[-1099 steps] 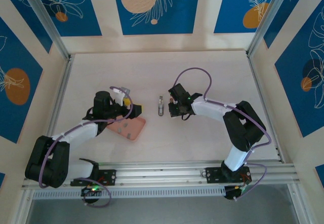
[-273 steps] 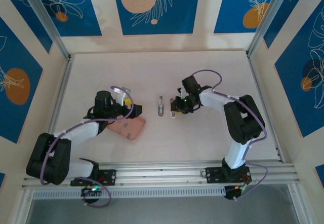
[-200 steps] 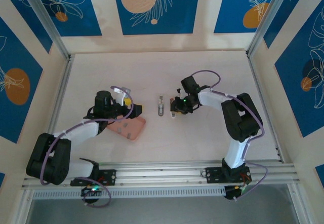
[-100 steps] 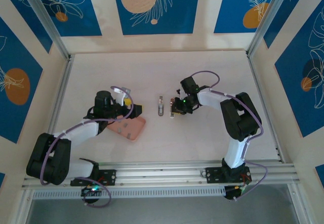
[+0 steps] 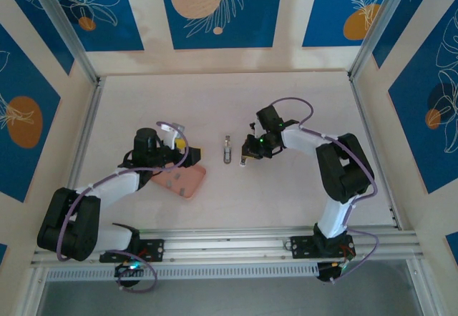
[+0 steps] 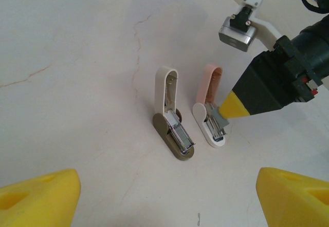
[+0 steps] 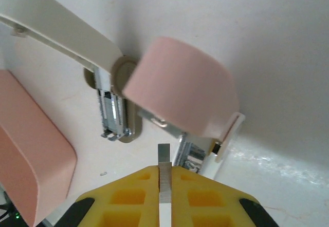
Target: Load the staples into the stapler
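Observation:
Two mini staplers lie hinged open side by side on the table. One stapler (image 6: 175,132) has an olive base and white lid; the other stapler (image 6: 209,119) has a white base and pink lid (image 7: 180,93). My right gripper (image 7: 163,168) is shut on a short grey strip of staples (image 7: 163,157), and its yellow fingertips (image 6: 237,106) hold the strip (image 6: 219,116) at the pink stapler's open magazine (image 7: 191,154). In the top view this right gripper (image 5: 245,156) sits just right of the stapler (image 5: 227,149). My left gripper (image 6: 168,188) hovers open, facing both staplers.
The salmon-pink tray (image 5: 183,181) lies under the left arm, left of the staplers, and its rounded edge (image 7: 28,150) is close to the olive stapler. A single loose staple (image 6: 199,217) lies on the table. Patterned walls enclose the table.
The right gripper's jaws have closed fully on the staple strip, and its wrist has shifted slightly at the pink stapler. The left arm has not moved.

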Tool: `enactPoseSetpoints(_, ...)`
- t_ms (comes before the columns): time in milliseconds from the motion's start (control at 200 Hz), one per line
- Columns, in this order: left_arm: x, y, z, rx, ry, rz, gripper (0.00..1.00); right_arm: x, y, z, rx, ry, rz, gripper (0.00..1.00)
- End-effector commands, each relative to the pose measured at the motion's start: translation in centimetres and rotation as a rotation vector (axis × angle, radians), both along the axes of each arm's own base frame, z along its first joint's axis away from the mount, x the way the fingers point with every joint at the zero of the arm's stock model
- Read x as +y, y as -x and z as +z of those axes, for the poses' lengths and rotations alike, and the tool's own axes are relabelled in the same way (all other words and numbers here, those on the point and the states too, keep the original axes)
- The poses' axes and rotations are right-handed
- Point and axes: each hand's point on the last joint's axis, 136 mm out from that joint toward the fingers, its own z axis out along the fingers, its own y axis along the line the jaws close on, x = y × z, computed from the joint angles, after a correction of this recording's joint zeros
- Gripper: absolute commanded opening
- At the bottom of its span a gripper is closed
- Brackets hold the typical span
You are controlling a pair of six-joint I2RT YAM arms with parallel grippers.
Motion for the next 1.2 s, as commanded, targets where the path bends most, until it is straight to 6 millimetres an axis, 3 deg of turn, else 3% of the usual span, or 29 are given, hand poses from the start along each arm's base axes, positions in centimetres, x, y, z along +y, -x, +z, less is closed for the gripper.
enactPoseSetpoints(0, -0.5, -0.1, 1.7, -0.052, 0.009, -0.015, 0.88, 0.4, 0.3, 1.5, -0.012, -0.072, 0.003, 0.12)
enactPoseSetpoints(275, -0.6, -0.2, 1.9, -0.057, 0.016, -0.017, 0.88, -1.2, 1.9, 1.9, -0.001, -0.161, -0.039, 0.12)
enactPoseSetpoints(650, -0.8, -0.1, 2.2, -0.063, 0.027, -0.025, 0.88, -4.6, 5.6, -2.1, 0.132, -0.210, -0.105, 0.12)
enactPoseSetpoints(1195, -1.0, 0.2, 2.0, -0.062, 0.023, -0.028, 0.88, -6.8, 7.1, -4.4, 0.216, -0.128, -0.167, 0.14)
